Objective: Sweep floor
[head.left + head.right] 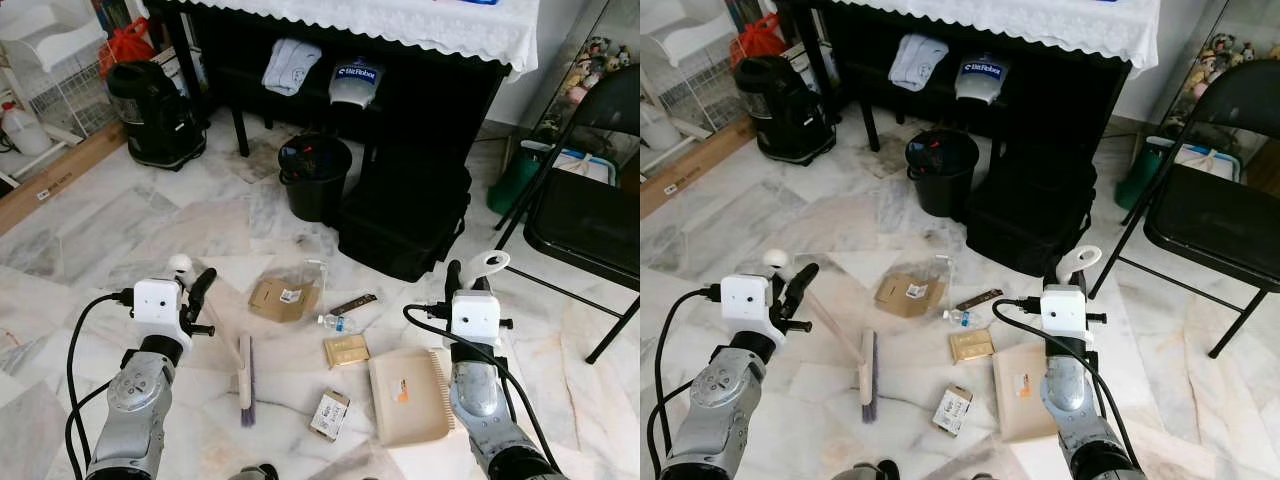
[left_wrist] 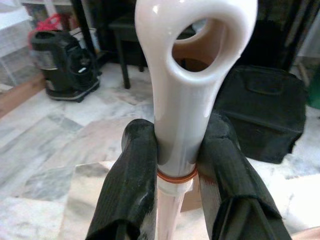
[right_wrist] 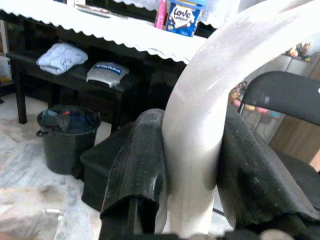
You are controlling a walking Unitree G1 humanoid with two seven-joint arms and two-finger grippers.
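Left gripper (image 1: pixel 200 290) is clamping the broom handle (image 2: pixel 192 100), lower left. Right gripper (image 1: pixel 455 275) is squeezing the dustpan handle (image 1: pixel 487 265), dustpan (image 1: pixel 408 395) lying lower right.

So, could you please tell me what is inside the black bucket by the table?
The black bucket holds dark rubbish with red and blue scraps showing at the top; whatever lies deeper is hidden by its wall.

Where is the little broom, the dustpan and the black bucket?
broom (image 1: pixel 245 385), left eye view, on its brush head.
dustpan (image 1: pixel 410 400), left eye view, on its flat beige tray.
black bucket (image 1: pixel 315 185), left eye view, on its front wall.
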